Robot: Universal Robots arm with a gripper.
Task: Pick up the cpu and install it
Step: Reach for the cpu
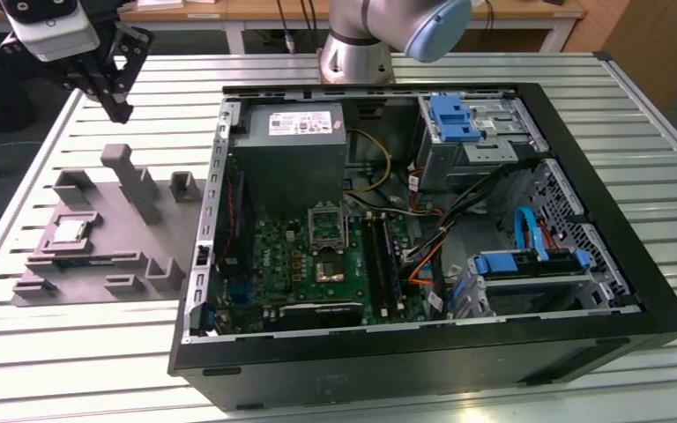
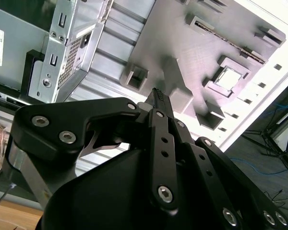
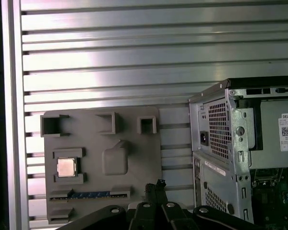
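The cpu [image 1: 71,231] is a small silvery square lying flat in a raised pocket of the grey plastic tray [image 1: 138,251], at the exterior view's left. It also shows in both wrist views, as the cpu [image 3: 66,166] and the cpu [image 2: 229,79]. My gripper [image 1: 120,113] hangs high above the table behind the tray, well apart from the chip. Its black fingers [image 2: 157,98] meet at the tips with nothing between them. The open computer case [image 1: 621,220] lies beside the tray, with the green motherboard [image 1: 279,264] and its metal-framed socket [image 1: 327,227] exposed.
The tray carries tall grey posts [image 1: 137,181] and a dark memory stick [image 3: 89,195] in a slot. Inside the case are a grey power supply [image 1: 297,132], blue-latched drive cages [image 1: 457,119] and loose cables [image 1: 479,203]. The arm's base [image 1: 356,53] stands behind the case on the slatted table [image 1: 56,352].
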